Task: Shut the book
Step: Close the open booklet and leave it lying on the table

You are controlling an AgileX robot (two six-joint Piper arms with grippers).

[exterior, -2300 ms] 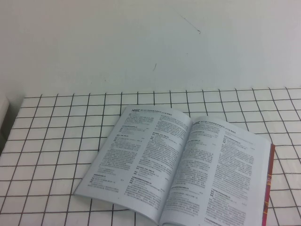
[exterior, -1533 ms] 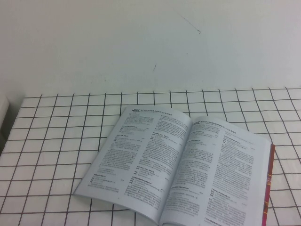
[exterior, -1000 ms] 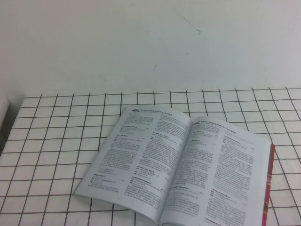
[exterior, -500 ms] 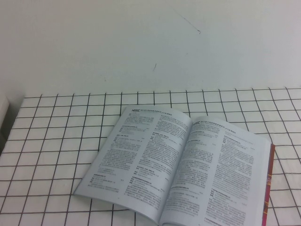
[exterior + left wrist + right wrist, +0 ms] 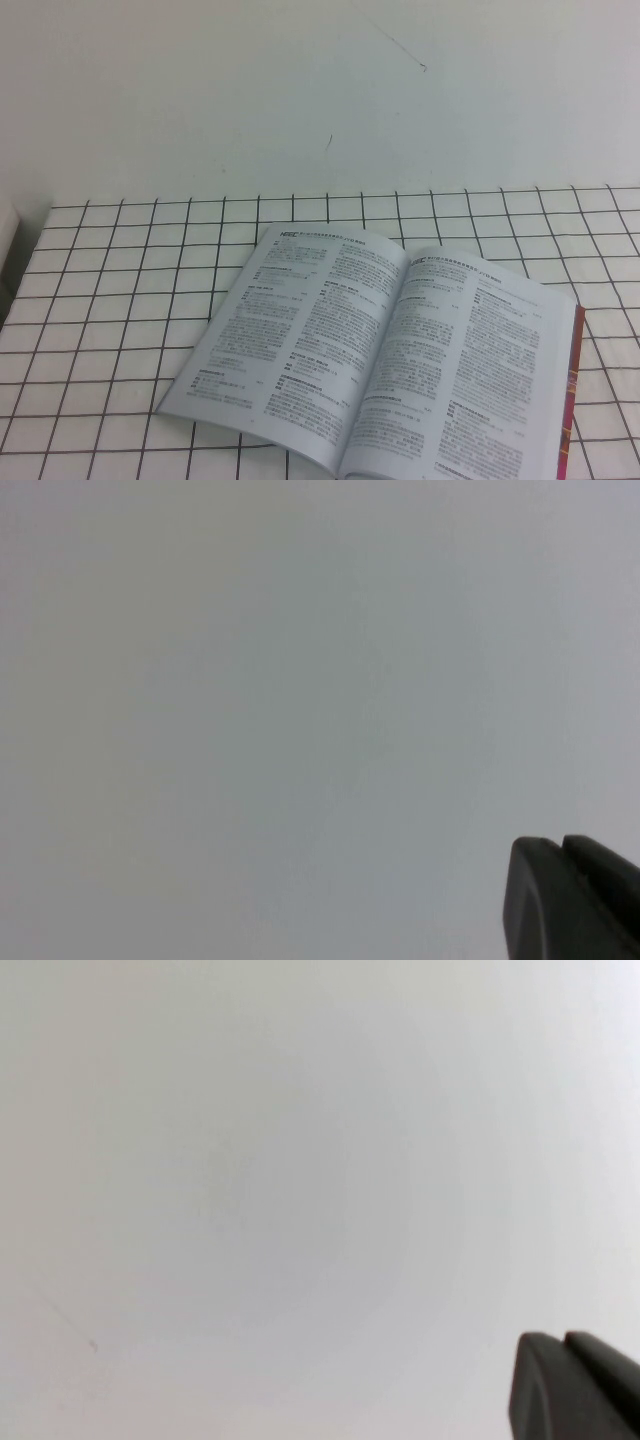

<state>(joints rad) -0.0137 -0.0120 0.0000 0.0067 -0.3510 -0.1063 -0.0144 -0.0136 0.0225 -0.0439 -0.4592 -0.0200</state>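
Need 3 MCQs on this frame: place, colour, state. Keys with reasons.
1. Where on the table is the book? A) near right B) far left corner C) left edge
2. Cover edge colour at the book's right? A) blue B) red C) green
3. Book's state? A) shut B) open, pages up C) standing upright

1 A: the book sits near right on the table.
2 B: the cover edge is red.
3 B: two printed pages face up.
Left pincer and right pincer are absent from the high view; each wrist view shows only its dark corner against blank white.
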